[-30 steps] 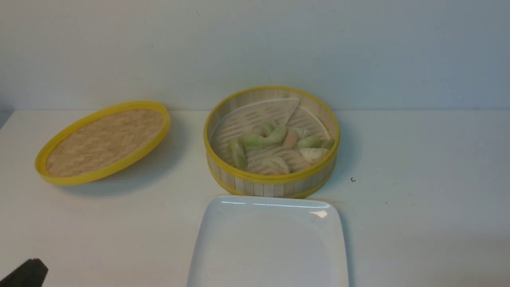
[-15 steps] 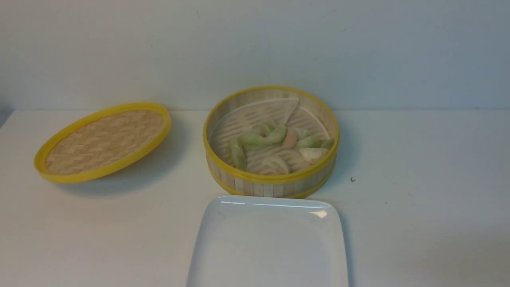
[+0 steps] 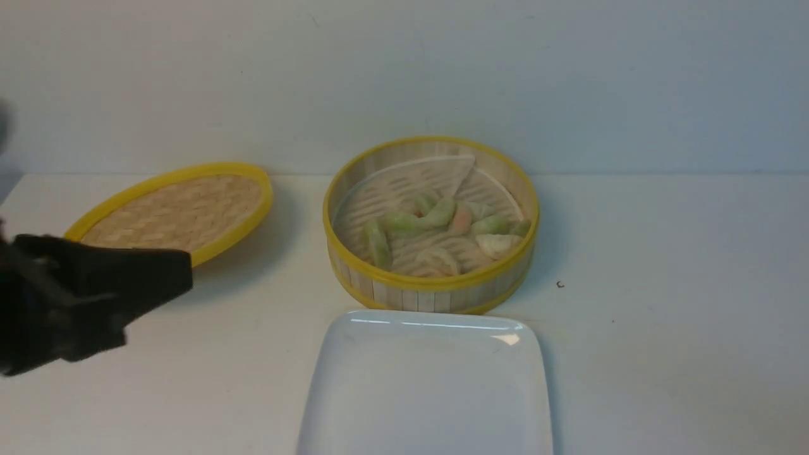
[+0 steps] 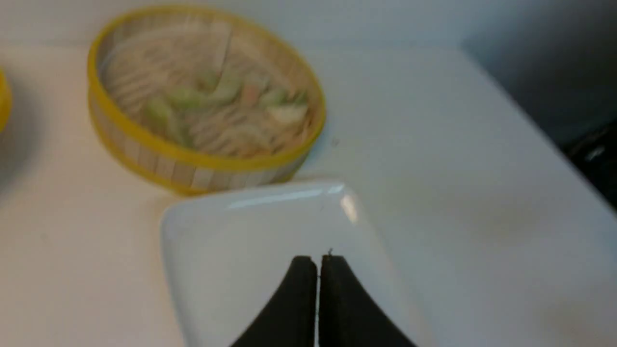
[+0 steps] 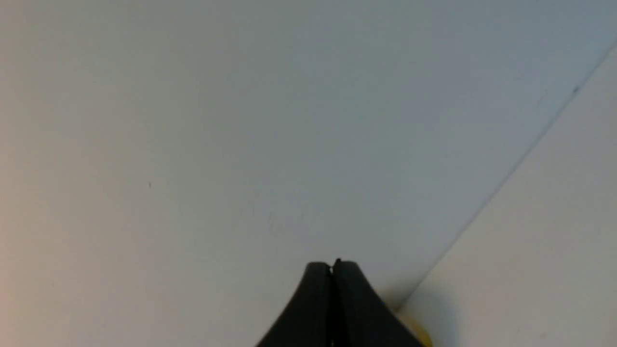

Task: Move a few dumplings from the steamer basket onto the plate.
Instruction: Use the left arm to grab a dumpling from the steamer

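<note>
The steamer basket [image 3: 418,297] stands at the table's middle and holds several dumplings [image 3: 436,218], pale green, whitish and one pinkish-orange, on its white liner. The white plate [image 3: 423,392] lies bare just in front of the basket. My left gripper [image 3: 188,272] is shut and empty, at the left, in front of the lid and apart from the basket. In the left wrist view the shut left gripper [image 4: 318,260] hangs above the plate [image 4: 241,231], with the basket [image 4: 193,176] and dumplings [image 4: 212,96] beyond. My right gripper [image 5: 332,264] is shut and empty, facing the wall.
The shallow yellow-rimmed woven lid [image 3: 183,208] lies tilted at the left of the basket, partly behind my left gripper. A pale wall [image 3: 404,76] rises close behind the basket. A small dark speck [image 3: 559,285] lies on the table right of the basket.
My left gripper was out of the front view half a second ago and has come in from the left, now covering the lid's near edge. Basket, dumplings and plate have not moved.
</note>
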Robot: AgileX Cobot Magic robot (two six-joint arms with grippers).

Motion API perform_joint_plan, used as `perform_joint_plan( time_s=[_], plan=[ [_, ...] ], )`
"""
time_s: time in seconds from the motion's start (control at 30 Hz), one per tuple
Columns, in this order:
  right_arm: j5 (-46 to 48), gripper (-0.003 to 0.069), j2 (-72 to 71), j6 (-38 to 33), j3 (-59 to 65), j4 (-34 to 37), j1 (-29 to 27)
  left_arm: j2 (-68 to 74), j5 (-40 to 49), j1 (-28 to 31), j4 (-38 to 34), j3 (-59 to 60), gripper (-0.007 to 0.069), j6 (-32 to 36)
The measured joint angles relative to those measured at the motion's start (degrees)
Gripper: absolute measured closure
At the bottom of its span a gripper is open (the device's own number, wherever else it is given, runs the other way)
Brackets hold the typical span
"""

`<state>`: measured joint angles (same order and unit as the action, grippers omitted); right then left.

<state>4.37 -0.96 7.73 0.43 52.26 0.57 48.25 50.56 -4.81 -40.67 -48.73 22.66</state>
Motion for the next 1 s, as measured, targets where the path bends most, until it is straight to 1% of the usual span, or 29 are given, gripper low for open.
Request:
perform_joint_plan(
  time_s=[0.03, 0.1, 0.2, 0.27, 0.4, 0.43, 0.5, 0.57, 0.63, 0.77, 0.9, 1.0],
  plan=[
    [2.1, 0.0673, 0.0, -0.8, -0.9, -0.5, 0.1, 1.9, 0.4, 0.0, 1.6, -0.9, 0.0631, -0.2],
    [9.9, 0.0673, 0.8, -4.5, -6.3, -3.6, 0.2, 7.8, 1.3, 0.0, 7.0, -4.3, 0.0631, -1.0],
    [18.8, 0.0673, 6.1, -7.7, -15.0, -8.9, 0.2, 12.7, 1.5, 0.0, 10.6, -8.2, 0.0631, -1.9],
    [26.5, 0.0673, 12.0, -8.3, -21.7, -13.3, 0.2, 16.0, 1.5, 0.0, 12.2, -11.5, 0.0631, -2.6],
    [42.4, 0.0672, 28.7, -10.6, -37.3, -23.7, 0.2, 22.4, 3.3, -0.6, 13.7, -18.1, 0.0631, -3.1],
    [43.1, 0.0672, 28.7, -10.8, -38.0, -24.1, 0.2, 23.1, 3.5, -0.8, 14.0, -18.8, 0.0631, -3.1],
    [51.0, 0.0672, 38.9, -13.9, -45.9, -27.7, 0.2, 27.5, 4.5, -3.6, 16.5, -23.5, 0.0631, -3.7],
    [54.0, 0.0672, 44.5, -16.3, -50.1, -28.7, 0.2, 30.4, 4.7, -6.2, 18.8, -26.4, 0.0631, -5.0],
    [56.6, 0.0672, 49.2, -18.1, -53.3, -28.8, 0.2, 34.4, 5.0, -9.6, 22.7, -30.1, 0.0631, -7.2],
    [58.6, 0.0672, 55.5, -19.7, -55.8, -28.3, 0.2, 43.8, 6.3, -14.9, 29.2, -37.7, 0.0631, -11.8],
    [58.9, 0.0672, 57.0, -20.7, -56.0, -27.7, 0.2, 53.3, 6.5, -17.9, 32.8, -44.7, 0.0625, -13.1],
    [58.9, 0.0672, 57.0, -21.0, -56.0, -27.7, 0.2, 60.2, 7.0, -19.3, 34.7, -50.2, 0.0582, -13.5]
  ],
)
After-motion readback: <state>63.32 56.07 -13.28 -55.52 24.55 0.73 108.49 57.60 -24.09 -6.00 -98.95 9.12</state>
